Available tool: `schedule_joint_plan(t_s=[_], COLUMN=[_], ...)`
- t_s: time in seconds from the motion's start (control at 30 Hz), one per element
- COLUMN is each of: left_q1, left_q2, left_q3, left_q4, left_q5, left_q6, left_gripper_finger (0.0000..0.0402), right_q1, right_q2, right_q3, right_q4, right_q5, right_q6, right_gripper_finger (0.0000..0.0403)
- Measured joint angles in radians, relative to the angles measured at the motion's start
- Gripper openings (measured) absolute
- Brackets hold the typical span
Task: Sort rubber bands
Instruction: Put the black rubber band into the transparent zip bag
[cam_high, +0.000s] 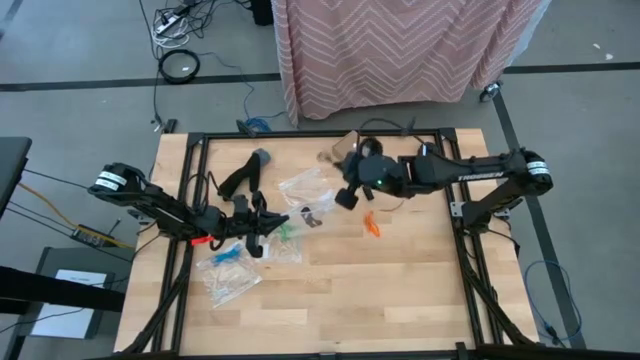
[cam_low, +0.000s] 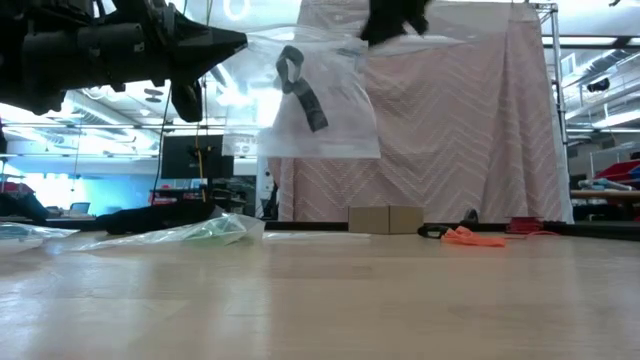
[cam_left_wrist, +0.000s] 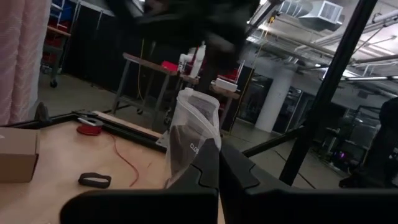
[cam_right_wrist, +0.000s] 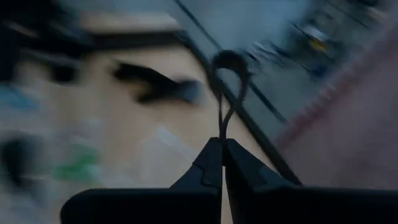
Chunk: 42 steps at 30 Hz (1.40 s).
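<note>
You are looking down at a light wooden table (cam_high: 400, 290) edged by a black metal frame (cam_high: 470, 285), standing on a grey floor.

The left gripper (cam_high: 262, 225) is reaching in from the left side and is clenching the edge of a clear zip bag (cam_high: 305, 190). In the low view this bag (cam_low: 315, 95) is hanging above the table with black rubber bands (cam_low: 303, 88) inside it. In the left wrist view the fingers (cam_left_wrist: 208, 171) are pressing together on the bag (cam_left_wrist: 194, 134).

The right gripper (cam_high: 348, 196) is reaching in from the right, over the middle of the table. In the right wrist view its fingers (cam_right_wrist: 214, 165) are pinching a single black rubber band (cam_right_wrist: 227, 81), whose loop is standing up above the closed tips.

On the table:
- An orange rubber band cluster (cam_high: 372, 224) is lying just right of centre; the low view shows it (cam_low: 472, 237) resting flat.
- Green rubber bands (cam_high: 289, 230) are lying near the left gripper.
- A second zip bag (cam_high: 228, 270) is lying flat toward the front left.
- A small cardboard box (cam_low: 386, 219) is sitting at the far edge.
- One loose black band (cam_left_wrist: 94, 180) is lying on the wood near that box.

Behind the table, a pink zigzag-patterned cloth (cam_high: 400, 50) is hanging. Black cables (cam_high: 180, 65) are lying coiled on the floor. Beyond the table, the low view shows a workshop area with a monitor (cam_low: 195, 155).
</note>
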Motion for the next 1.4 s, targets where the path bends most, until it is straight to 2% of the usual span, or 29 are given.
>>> schedule_joint_plan(t_s=[0.1, 0.3, 0.47, 0.67, 1.07, 1.4], left_q1=[0.0, 0.0, 0.0, 0.0, 0.0, 0.0], left_q2=[0.0, 0.0, 0.0, 0.0, 0.0, 0.0], left_q3=[0.0, 0.0, 0.0, 0.001, 0.001, 0.001], left_q4=[0.0, 0.005, 0.005, 0.012, 0.005, 0.007], left_q5=[-0.02, -0.038, -0.039, -0.04, -0.041, -0.041], left_q6=[0.001, 0.001, 0.001, 0.003, 0.026, 0.027], left_gripper_finger=[0.0001, 0.0001, 0.0001, 0.0001, 0.0001, 0.0001], right_q1=[0.039, 0.095, 0.096, 0.094, 0.09, 0.091], right_q2=[0.011, 0.011, 0.032, 0.114, 0.153, 0.156], right_q3=[-0.001, -0.002, 0.0, -0.002, -0.002, -0.002], right_q4=[0.044, 0.138, 0.201, 0.231, 0.218, 0.091], right_q5=[-0.053, -0.055, -0.156, -0.205, -0.246, -0.325], right_q6=[-0.018, -0.056, -0.057, -0.053, -0.04, 0.027], right_gripper_finger=[0.0, 0.0, 0.0, 0.0, 0.0, 0.0])
